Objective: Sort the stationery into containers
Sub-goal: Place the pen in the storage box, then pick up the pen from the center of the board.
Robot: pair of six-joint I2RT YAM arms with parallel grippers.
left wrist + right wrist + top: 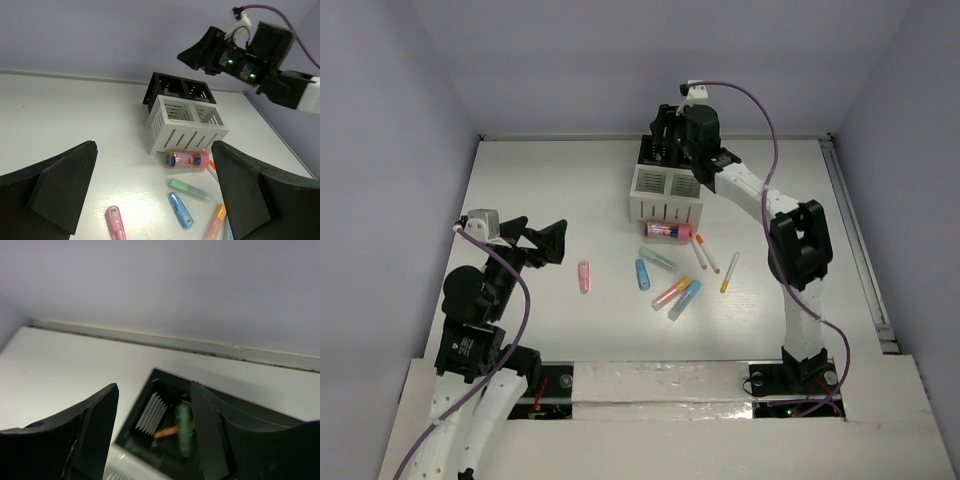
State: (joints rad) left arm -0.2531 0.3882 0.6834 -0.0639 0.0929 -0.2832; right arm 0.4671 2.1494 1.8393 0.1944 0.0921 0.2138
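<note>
The white slotted box (pixel 667 196) joins the black box (pixel 655 152) at the table's back middle. My right gripper (pixel 672 128) hovers open over the black box. In the right wrist view a blurred green marker (pixel 184 429) and an orange piece (pixel 167 431) are inside a black compartment (pixel 150 412) below the open right gripper (pixel 154 389). A fat pink cylinder (pixel 668 231), green marker (pixel 656 258), blue marker (pixel 642 273), orange-pink marker (pixel 671 292), light blue marker (pixel 684 299), thin sticks (pixel 705 253) and a lone pink marker (pixel 584 276) lie on the table. My left gripper (pixel 545 241) is open and empty, left of them.
In the left wrist view, between the wide-open black fingers (pixel 65 185), lie the white box (pixel 187 125), the black box (pixel 175 90), the pink cylinder (pixel 187 159), the green marker (pixel 189 189), the blue marker (pixel 180 210) and the pink marker (pixel 115 222). Walls enclose the table.
</note>
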